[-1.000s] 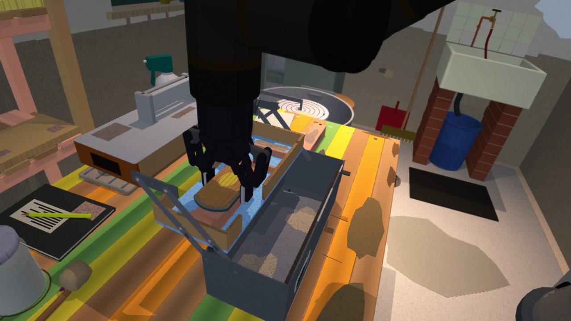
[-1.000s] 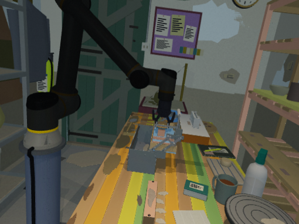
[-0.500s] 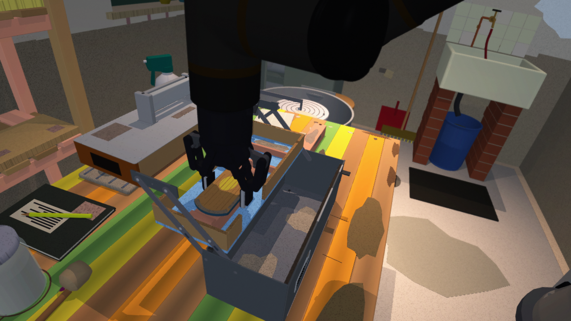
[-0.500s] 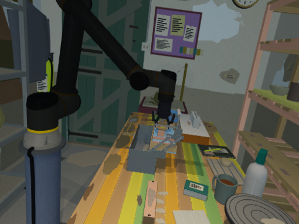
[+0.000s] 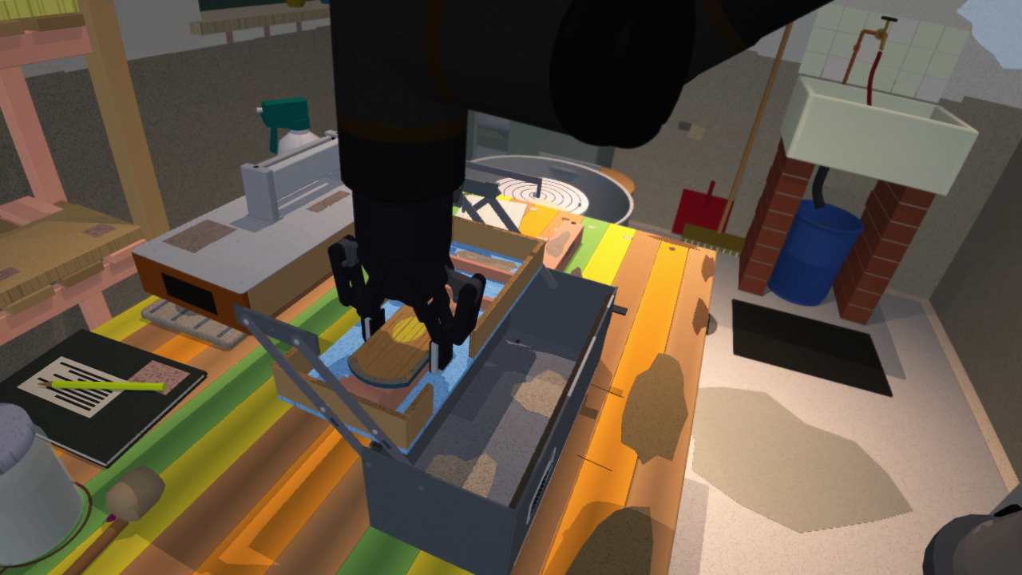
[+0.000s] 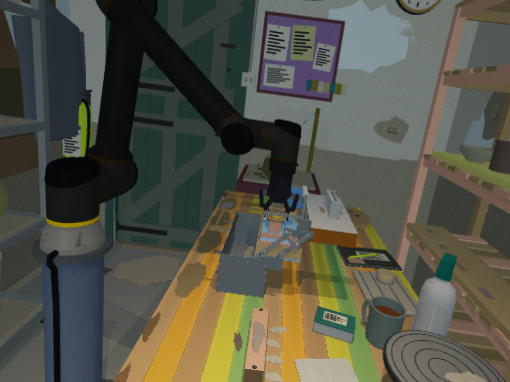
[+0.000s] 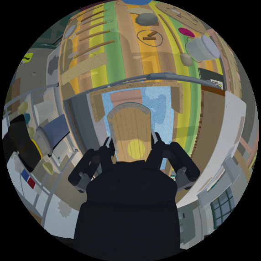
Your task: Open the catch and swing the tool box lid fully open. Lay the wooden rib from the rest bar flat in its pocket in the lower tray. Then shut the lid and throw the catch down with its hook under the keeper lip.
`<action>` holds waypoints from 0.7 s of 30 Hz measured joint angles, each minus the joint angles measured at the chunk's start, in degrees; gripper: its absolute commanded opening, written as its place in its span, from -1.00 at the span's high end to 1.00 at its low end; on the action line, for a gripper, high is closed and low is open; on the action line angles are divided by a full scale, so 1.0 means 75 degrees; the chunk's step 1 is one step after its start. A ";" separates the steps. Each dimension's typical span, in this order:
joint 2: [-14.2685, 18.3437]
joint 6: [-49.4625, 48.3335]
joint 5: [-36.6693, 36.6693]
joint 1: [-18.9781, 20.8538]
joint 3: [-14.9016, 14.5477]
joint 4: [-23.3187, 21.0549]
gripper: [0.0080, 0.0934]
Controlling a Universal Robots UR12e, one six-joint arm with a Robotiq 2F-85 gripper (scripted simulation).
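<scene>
The wooden rib (image 5: 392, 350) (image 7: 130, 129), a rounded slatted board with a yellow spot, sits in the blue-lined lower tray (image 5: 400, 336) (image 7: 136, 107) of the tool box, its round end over a pink block at the tray's near end. The grey tool box lid (image 5: 500, 400) (image 6: 240, 255) stands swung open beside the tray, joined by grey link arms (image 5: 314, 379). The catch is not visible to me. My gripper (image 5: 402, 342) (image 6: 278, 206) (image 7: 132, 143) reaches down into the tray and is closed on the rib's sides.
A grey cup (image 5: 32, 493) and a cork mallet (image 5: 132, 493) sit at the bench's near left corner. A black notebook with a pencil (image 5: 93, 397) lies left of the box, the open lid behind it. The bench's right edge runs close beside the box.
</scene>
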 measured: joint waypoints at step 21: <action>0.0000 0.0000 0.0000 0.0000 0.0000 0.0000 0.25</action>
